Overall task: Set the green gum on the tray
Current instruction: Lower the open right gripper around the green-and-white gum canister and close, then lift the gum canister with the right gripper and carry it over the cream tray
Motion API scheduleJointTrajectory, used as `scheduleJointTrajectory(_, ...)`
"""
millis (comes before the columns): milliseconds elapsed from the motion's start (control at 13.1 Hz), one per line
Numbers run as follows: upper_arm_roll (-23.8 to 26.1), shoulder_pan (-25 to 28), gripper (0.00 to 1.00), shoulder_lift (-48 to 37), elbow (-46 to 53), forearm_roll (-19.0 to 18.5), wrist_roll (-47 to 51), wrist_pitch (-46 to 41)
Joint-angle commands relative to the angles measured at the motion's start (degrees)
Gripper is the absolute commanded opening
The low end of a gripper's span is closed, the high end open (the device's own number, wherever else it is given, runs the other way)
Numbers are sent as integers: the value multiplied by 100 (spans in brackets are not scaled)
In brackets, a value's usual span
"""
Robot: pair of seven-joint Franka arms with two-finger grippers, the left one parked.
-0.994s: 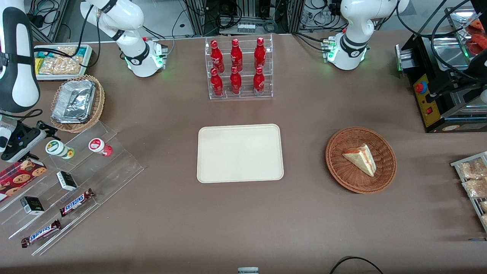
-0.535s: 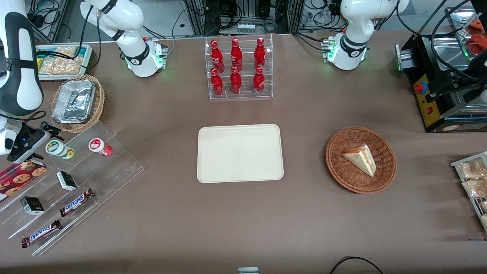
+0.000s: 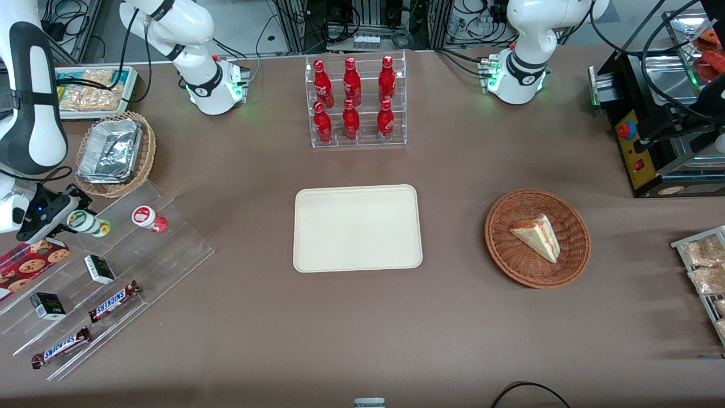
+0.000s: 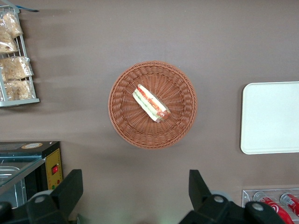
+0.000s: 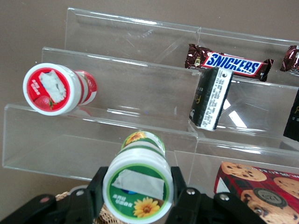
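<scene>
The green gum point(image 3: 86, 222) lies on its side on the upper step of a clear acrylic stand point(image 3: 170, 249), at the working arm's end of the table. Its white lid with the green sunflower label point(image 5: 138, 189) faces the wrist camera. My right gripper point(image 3: 71, 214) is closing on the green gum, one black finger point(image 5: 99, 186) to each side of the lid. The bottle still rests on the step. The cream tray point(image 3: 357, 228) lies flat and bare at the table's middle, well away from the gripper.
A red gum bottle point(image 3: 148, 218) lies beside the green one on the next step down. Lower steps hold small dark boxes point(image 3: 99, 269) and Snickers bars point(image 3: 113, 301). A cookie box point(image 3: 28, 262), a foil tray in a basket point(image 3: 113, 153), a cola rack point(image 3: 354, 102) and a sandwich basket point(image 3: 537, 238) stand around.
My right gripper has slid in toward the green gum's lid and its fingers are now closing on it. The bottle has barely shifted on the step.
</scene>
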Motion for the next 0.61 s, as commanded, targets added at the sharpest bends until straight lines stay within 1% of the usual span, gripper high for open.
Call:
scheduleJointTrajectory(0,4,-19,4,-53,-41,-39,73,23)
scheduleJointTrajectory(153,22,42,3,-123,90,-39,265,-196)
scheduleJointTrajectory(306,57,147,3,-132,423,-47,493,-712)
scheduleJointTrajectory(382,48,313,3,-132,599,-56,730,-1020)
scheduleJointTrajectory(535,57,630,3,-141,872,-214,1388,-1521)
